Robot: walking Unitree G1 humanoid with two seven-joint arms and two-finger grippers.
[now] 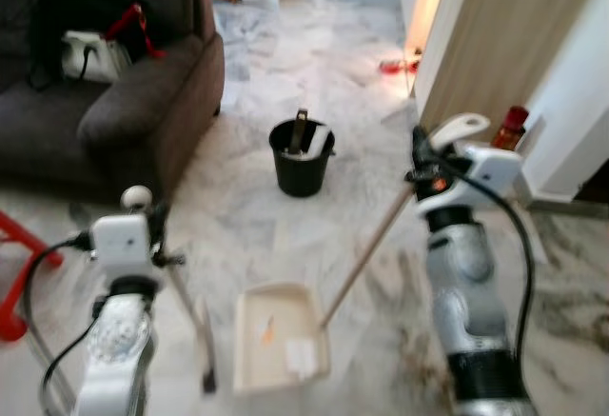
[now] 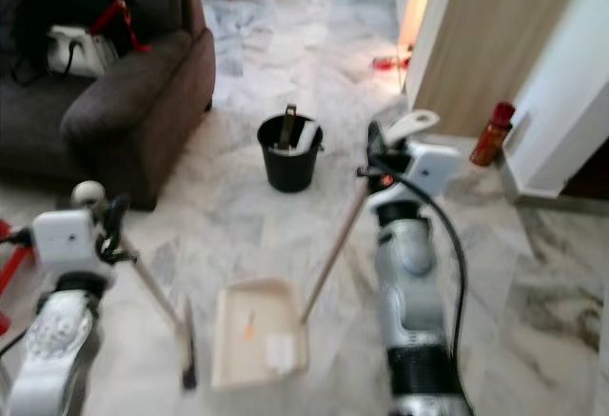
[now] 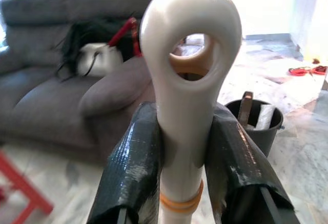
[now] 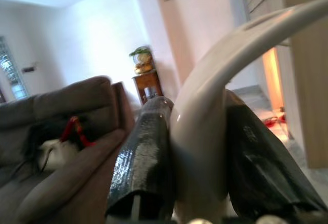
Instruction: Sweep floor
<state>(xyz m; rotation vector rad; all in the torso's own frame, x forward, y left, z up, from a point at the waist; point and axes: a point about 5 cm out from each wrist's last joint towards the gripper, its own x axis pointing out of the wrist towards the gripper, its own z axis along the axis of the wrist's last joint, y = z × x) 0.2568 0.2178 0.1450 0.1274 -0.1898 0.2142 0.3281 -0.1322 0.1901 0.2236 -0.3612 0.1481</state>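
Underfoot, pale grey-veined marble floor [image 1: 285,73], glossy, running back toward a bright doorway. At the robot's left, a dark grey sofa [image 1: 143,102] with a white bag and red strap [image 1: 95,52] on the seat; beside it at the near left edge, part of a red frame [image 1: 19,273]. In mid-floor ahead, a black bucket [image 1: 302,157] with items standing in it. To the right, a light wooden panel [image 1: 514,35], white wall, and a red bottle [image 1: 511,127] at its foot; farther back, something red on the floor [image 1: 398,66]. Nearest the robot, a cream dustpan [image 1: 279,335] flat on the marble between the two arms, a white scrap and an orange speck inside it, its long wooden handle slanting up to the right gripper [image 4: 197,183]. There, black fingers [image 4: 146,157] closed against the handle's cream hooked end. On the other side, the left gripper [image 3: 182,178] clamped on the white looped end of a broom [image 1: 195,326], pads [image 3: 136,172] pressed to both sides, the shaft angling down to a dark head resting on the floor just left of the dustpan. Both eye views somewhat blurred.
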